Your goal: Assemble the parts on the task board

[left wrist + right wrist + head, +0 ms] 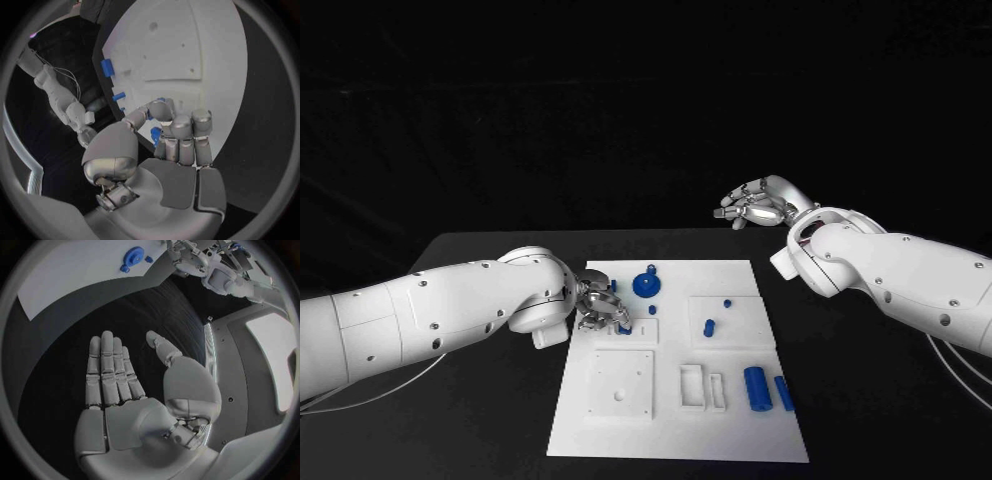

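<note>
While the left hand (603, 314) pinches a small blue part (155, 134) over the task board (733, 420) — right hand (125, 390) open, empty beside it — a loose pinch could drop it.

Black table (473, 400) under white plate; thin pale cables (387, 390) trail across its near-left corner.
</note>
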You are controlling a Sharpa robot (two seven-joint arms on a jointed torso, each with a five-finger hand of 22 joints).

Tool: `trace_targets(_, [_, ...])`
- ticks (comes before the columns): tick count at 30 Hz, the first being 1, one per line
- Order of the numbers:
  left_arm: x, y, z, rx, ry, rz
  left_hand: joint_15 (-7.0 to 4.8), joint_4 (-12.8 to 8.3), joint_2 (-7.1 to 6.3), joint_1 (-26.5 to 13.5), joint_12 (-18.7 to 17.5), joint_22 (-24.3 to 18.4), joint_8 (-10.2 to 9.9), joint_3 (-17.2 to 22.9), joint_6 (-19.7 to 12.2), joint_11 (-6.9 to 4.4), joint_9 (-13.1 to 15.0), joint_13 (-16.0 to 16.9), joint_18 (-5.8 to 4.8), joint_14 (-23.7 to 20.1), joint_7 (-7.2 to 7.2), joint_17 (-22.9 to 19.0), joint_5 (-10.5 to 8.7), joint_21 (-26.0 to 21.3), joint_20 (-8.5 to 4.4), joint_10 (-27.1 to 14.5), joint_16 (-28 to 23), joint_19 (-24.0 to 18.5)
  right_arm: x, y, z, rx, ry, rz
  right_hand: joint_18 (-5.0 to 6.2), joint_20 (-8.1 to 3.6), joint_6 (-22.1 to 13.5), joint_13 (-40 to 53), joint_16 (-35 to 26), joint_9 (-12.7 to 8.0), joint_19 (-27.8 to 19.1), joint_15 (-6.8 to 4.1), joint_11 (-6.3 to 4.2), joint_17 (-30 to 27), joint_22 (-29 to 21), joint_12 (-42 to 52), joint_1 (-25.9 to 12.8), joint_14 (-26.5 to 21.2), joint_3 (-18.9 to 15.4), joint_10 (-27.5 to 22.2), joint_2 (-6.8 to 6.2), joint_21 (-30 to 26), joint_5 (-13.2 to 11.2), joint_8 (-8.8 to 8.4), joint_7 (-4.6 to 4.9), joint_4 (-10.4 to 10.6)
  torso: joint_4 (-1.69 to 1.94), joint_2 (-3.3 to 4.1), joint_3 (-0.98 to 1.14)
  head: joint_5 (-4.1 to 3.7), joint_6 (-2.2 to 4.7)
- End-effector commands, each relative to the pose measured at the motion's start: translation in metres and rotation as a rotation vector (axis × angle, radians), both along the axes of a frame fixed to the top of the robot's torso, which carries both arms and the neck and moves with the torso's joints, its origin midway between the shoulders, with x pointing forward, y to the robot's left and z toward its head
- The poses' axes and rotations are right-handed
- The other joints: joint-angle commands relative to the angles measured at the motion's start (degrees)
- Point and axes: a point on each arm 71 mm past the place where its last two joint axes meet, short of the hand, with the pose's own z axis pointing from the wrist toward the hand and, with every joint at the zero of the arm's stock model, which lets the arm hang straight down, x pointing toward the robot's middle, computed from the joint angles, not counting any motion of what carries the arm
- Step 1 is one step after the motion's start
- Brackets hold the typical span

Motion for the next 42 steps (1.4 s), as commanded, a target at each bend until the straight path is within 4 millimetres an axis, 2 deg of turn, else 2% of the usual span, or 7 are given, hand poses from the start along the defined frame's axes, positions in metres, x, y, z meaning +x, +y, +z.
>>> trace_targets(1, [-0.0020,0.0001,-0.0035,0.025,0.025,-0.020,-3.48,-0.4,0.57,0.0,0.4,-0.1,0.3,0.1,7.4,-1.78,5.8,-0.1,1.46,1.7,-5.29,-0.1,0.49,0.4,-6.55,-1.8,0.4,0.1,0.0001,0.0016,-0.0003,-0.003,0.009,0.015,0.78,0.39,-0.5,-0.1,-0.4,-0.1,-0.2,0.17,0.01,0.1,-0.1,-0.3,0.7,0.1,-0.4,0.3,0.10,-0.4,-0.3,0.36,0.03,0.1,0.01,0.04,-0.01,-0.04,0.02])
trace_targets(12, [-0.0012,-0.0004,-0.0035,0.036,0.019,-0.028,-3.49,-0.5,0.58,-0.1,0.6,-0.1,0.3,0.1,7.5,-1.79,5.9,-0.1,1.48,1.7,-5.30,-0.2,0.80,0.4,-6.54,-1.9,0.5,0.1,0.0007,0.0032,-0.0009,-0.005,0.015,0.019,0.86,0.50,-0.5,-0.4,-0.6,-0.1,-0.2,0.19,0.03,0.1,-0.1,-0.3,0.8,0.2,-0.5,0.4,0.15,-0.4,-0.6,0.37,0.04,0.1,0.06,0.01,0.00,0.01,0.04])
trace_targets(22, [-0.0007,-0.0027,-0.0038,0.046,0.019,-0.035,-3.56,-0.3,0.50,-0.5,1.1,-0.2,0.3,-0.2,8.0,-1.88,6.3,-0.1,1.51,1.7,-5.41,-0.3,0.29,0.6,-6.52,-1.8,1.0,0.1,0.0006,0.0017,-0.0011,-0.008,0.017,0.017,0.96,0.58,-0.5,-0.7,-0.8,-0.2,-0.3,0.21,0.03,0.2,-0.1,-0.4,1.1,0.2,-0.5,0.4,0.27,-0.5,-0.7,0.40,0.03,0.0,0.01,0.01,0.02,-0.09,0.13])
trace_targets(26, [-0.0009,-0.0044,-0.0039,0.048,0.022,-0.043,-3.57,-0.2,0.51,-0.5,1.2,-0.2,0.3,-0.2,8.1,-1.89,6.4,-0.1,1.52,1.7,-5.43,-0.4,0.66,0.6,-6.52,-1.8,1.1,0.1,0.0006,0.0022,-0.0012,-0.009,0.018,0.018,0.98,0.60,-0.5,-0.7,-0.9,-0.2,-0.3,0.21,0.03,0.2,-0.1,-0.4,1.3,0.2,-0.4,0.4,0.34,-0.5,-0.7,0.41,0.03,0.0,0.00,-0.01,0.05,0.09,0.05])
trace_targets(38, [-0.0014,-0.0071,-0.0046,0.055,0.032,-0.057,-3.81,0.4,0.86,-1.3,2.4,-0.2,0.4,-0.5,9.2,-2.18,6.9,0.3,1.65,2.0,-5.75,-0.5,2.06,1.0,-6.55,-1.7,2.1,0.3,0.0018,0.0039,-0.0018,-0.011,0.020,0.020,1.09,0.78,-0.5,-1.1,-1.1,-0.3,-0.4,0.24,0.05,0.3,-0.1,-0.5,2.0,0.3,-0.1,0.5,0.50,-0.5,-0.3,0.45,0.03,0.0,0.02,0.02,0.14,0.29,-0.24])
trace_targets(42, [-0.0012,-0.0072,-0.0046,0.058,0.032,-0.058,-3.96,0.3,1.17,-1.6,3.4,-0.2,0.6,-0.4,9.8,-2.36,7.2,0.5,1.74,2.1,-5.94,-0.5,4.76,1.4,-6.55,-1.7,2.9,0.4,0.0019,0.0041,-0.0018,-0.012,0.021,0.020,1.12,0.83,-0.4,-1.2,-1.2,-0.3,-0.4,0.25,0.06,0.4,-0.1,-0.5,2.2,0.3,0.0,0.5,0.49,-0.6,-0.2,0.46,0.02,0.0,-0.01,-0.01,0.11,0.37,-0.33])
